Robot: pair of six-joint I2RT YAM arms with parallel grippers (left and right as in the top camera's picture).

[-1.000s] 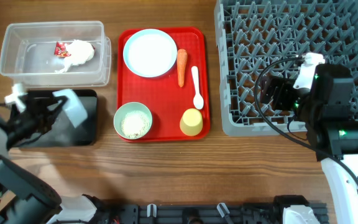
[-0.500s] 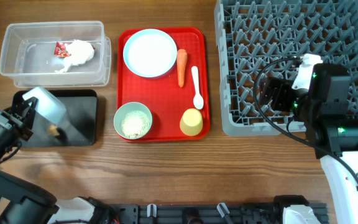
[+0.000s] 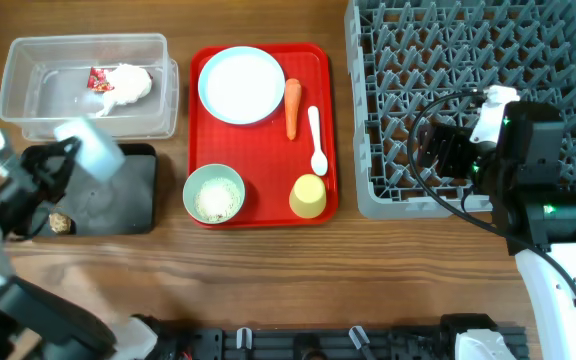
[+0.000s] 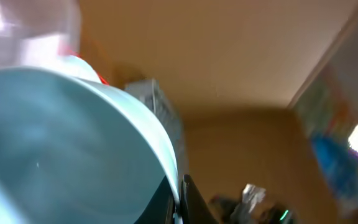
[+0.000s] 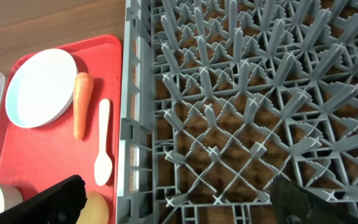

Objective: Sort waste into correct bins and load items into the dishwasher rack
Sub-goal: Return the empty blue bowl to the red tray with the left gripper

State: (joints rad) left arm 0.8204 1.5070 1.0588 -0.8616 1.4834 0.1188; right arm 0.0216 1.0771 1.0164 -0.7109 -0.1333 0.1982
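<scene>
My left gripper (image 3: 66, 158) is shut on the rim of a pale blue-green bowl (image 3: 90, 148) and holds it tilted over the black bin (image 3: 128, 200). In the left wrist view the bowl (image 4: 61, 149) fills the left side, with the gripper (image 4: 180, 202) pinching its rim. A small brown lump (image 3: 60, 222) lies in the black bin. The clear bin (image 3: 158, 95) holds the red wrapper (image 3: 98, 78) and white tissue (image 3: 126, 85). My right gripper (image 3: 438, 150) hangs open and empty over the grey rack (image 3: 398, 60); the right wrist view shows that gripper (image 5: 182, 205) above the rack's grid floor (image 5: 241, 124).
The red tray (image 3: 268, 210) holds the pale blue plate (image 3: 241, 84), the carrot (image 3: 292, 107), the white spoon (image 3: 316, 140), a second bowl with rice (image 3: 213, 193) and the yellow cup (image 3: 308, 196). The rack stands right of the tray.
My left gripper swung the bowl left, then back up and right over the black bin. The brown lump now lies in the bin. The right arm has not moved.
</scene>
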